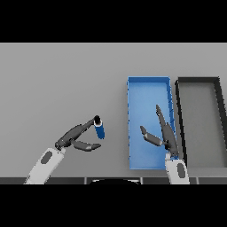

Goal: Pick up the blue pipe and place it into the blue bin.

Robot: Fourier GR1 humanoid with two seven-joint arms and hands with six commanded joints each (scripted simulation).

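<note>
While the blue pipe (100,128) stands near the middle of the grey worktop (62,80), just left of the blue bin (148,82), I have the left hand (75,136) reaching toward it from the lower left. Its fingers (86,126) are stretched out with their tips touching the pipe's dark open top, and the thumb (87,146) is spread below; nothing is clasped yet, so I judge this an approach ahead of a grasp. The pipe is a short, smooth, upright cylinder with a hollow end. The right hand (160,133) hangs over the bin's right half, fingers straight and apart, holding nothing. The bin is a shallow rectangular tray with thin raised walls; a similar black bin (199,80) lies just beside it on the right. I read the pipe's closeness to the bin as favouring a short carry.
</note>
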